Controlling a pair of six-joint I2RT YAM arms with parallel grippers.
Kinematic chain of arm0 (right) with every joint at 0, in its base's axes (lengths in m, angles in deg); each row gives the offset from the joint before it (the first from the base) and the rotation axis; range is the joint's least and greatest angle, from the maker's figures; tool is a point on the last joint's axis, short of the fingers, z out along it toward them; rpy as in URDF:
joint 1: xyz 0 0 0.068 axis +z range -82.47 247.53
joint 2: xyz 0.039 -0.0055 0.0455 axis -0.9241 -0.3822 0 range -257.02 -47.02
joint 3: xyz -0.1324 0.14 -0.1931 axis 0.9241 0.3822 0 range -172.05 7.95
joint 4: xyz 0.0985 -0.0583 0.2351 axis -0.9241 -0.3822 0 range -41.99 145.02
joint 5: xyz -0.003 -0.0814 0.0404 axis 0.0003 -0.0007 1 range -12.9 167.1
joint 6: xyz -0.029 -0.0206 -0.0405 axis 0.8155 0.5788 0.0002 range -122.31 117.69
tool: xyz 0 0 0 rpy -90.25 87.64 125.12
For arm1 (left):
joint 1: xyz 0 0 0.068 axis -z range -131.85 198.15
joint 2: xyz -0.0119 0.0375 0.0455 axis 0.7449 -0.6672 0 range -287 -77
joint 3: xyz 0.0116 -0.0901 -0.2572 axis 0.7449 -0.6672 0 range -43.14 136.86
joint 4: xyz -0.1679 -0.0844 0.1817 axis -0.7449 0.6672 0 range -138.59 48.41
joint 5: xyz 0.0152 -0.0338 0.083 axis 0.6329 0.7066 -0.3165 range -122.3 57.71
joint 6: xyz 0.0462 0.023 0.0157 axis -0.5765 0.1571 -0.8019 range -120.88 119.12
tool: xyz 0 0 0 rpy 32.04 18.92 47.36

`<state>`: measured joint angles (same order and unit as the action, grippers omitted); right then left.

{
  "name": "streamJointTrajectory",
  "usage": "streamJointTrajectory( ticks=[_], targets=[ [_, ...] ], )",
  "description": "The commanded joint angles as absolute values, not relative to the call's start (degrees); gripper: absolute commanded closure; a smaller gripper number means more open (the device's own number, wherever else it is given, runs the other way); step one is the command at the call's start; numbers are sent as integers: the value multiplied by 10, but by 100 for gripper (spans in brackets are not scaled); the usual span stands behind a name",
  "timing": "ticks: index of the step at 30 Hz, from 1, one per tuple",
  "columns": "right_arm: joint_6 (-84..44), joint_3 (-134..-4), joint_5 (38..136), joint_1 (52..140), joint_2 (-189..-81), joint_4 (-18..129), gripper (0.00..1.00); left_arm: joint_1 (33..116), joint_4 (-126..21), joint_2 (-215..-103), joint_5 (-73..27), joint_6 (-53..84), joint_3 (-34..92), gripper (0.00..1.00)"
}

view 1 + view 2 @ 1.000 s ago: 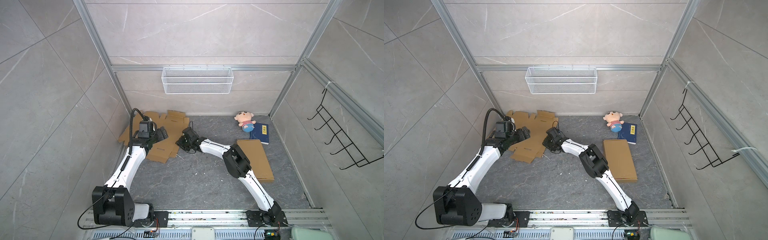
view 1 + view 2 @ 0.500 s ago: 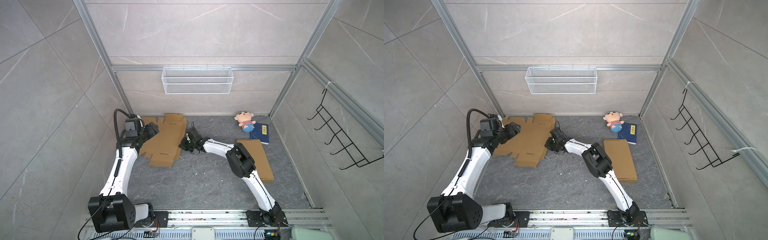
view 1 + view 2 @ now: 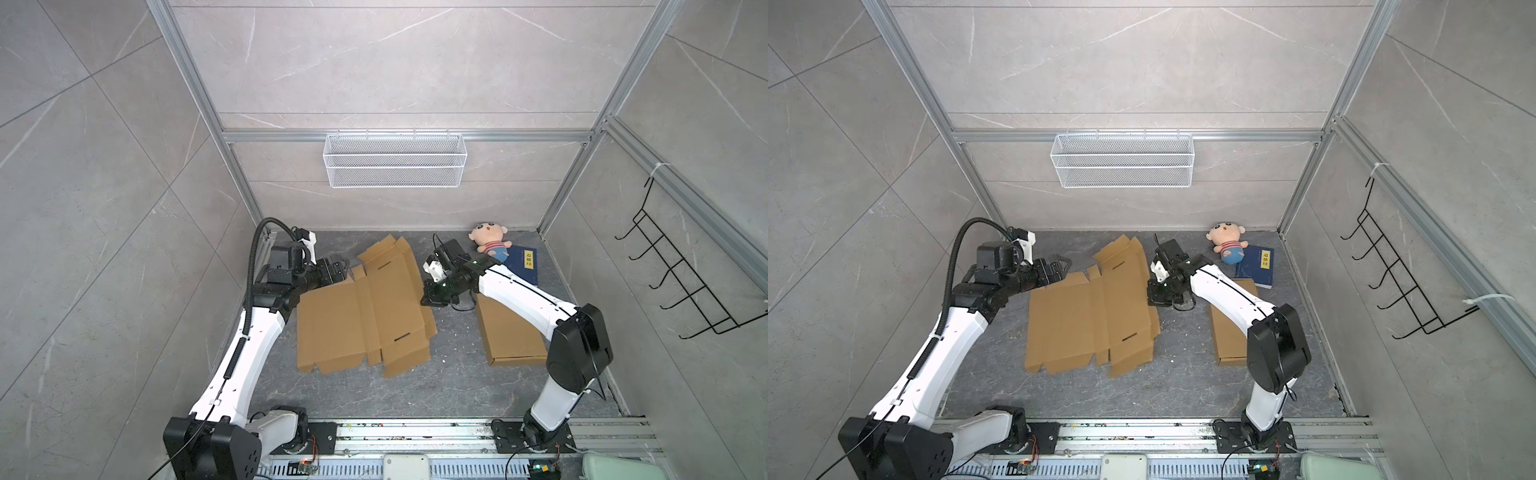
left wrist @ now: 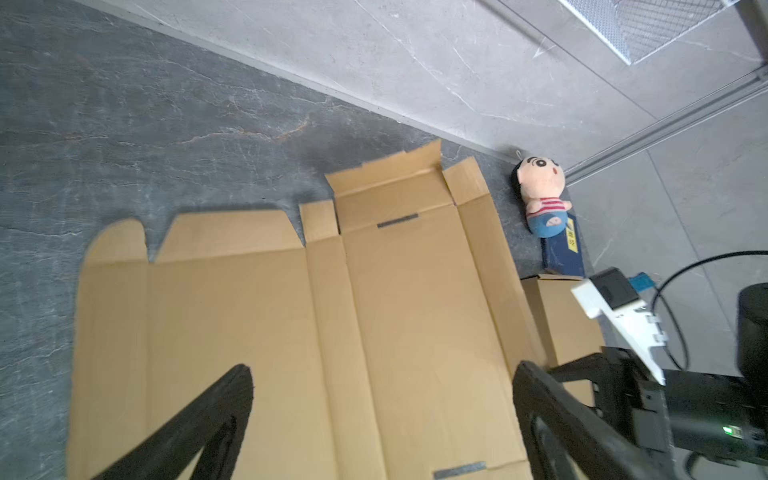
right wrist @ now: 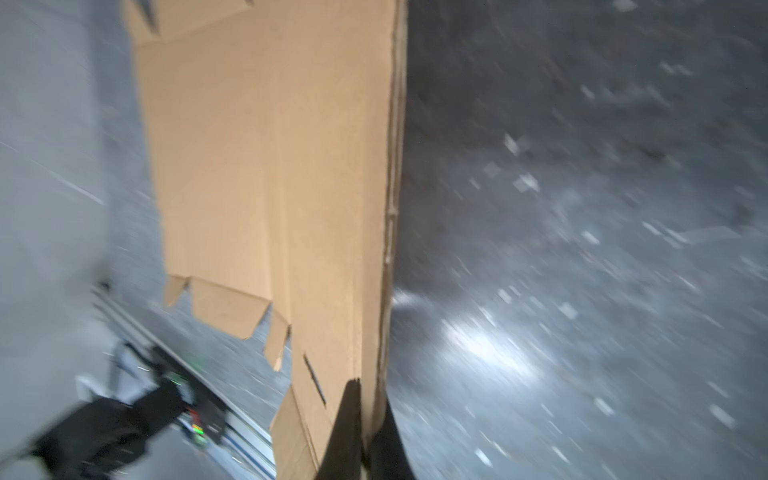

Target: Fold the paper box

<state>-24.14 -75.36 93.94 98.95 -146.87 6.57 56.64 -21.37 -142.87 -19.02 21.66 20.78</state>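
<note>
Firmly, the right gripper (image 5: 365, 399) pinches the right edge of the cardboard box blank (image 3: 361, 316), which lies in the middle of the worktop (image 3: 457, 374). The left gripper (image 3: 338, 266) gapes above its far-left corner. A folded carton (image 3: 511, 336) lies under the outstretched right arm (image 3: 519, 295), with a plush doll (image 3: 490, 243) and a blue book (image 3: 525, 266) beyond.

Plain tan paper box (image 3: 365, 316) on a dark grey, pale-veined table (image 3: 453, 374); the doll (image 3: 490, 245) wears red-and-white stripes; the book (image 3: 525, 270) is navy.

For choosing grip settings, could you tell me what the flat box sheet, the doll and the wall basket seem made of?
Flat box sheet: matte brown corrugated cardboard; creases and a layered edge show. Doll: apparently soft plush fabric, fuzzy-looking. Wall basket: white wire mesh, probably coated metal; see-through grid.
</note>
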Motion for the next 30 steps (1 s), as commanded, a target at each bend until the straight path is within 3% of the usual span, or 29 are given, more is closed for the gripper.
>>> streamJointTrajectory(
  ticks=[1,5,7,10,15,21,26,30],
  targets=[
    [-147,-727,809,991,-1443,-46,100,563,-272,-1384,-205,233,149,0],
    [-159,-702,758,990,-1435,6,100,562,-364,-1403,-106,323,71,0],
    [-177,-695,755,987,-1436,30,100,582,-364,-1434,-86,329,63,10],
    [-211,-690,731,986,-1436,49,100,640,-366,-1446,-132,312,42,21],
    [-267,-640,745,986,-1395,107,100,702,-390,-1499,-148,310,10,29],
    [-243,-657,840,974,-1401,107,100,715,-449,-1567,-146,315,-20,36],
    [-203,-713,752,974,-1430,7,100,730,-479,-1610,-131,329,-40,48],
    [-186,-757,692,980,-1447,-52,100,765,-487,-1624,-125,348,-44,52]
  ],
)
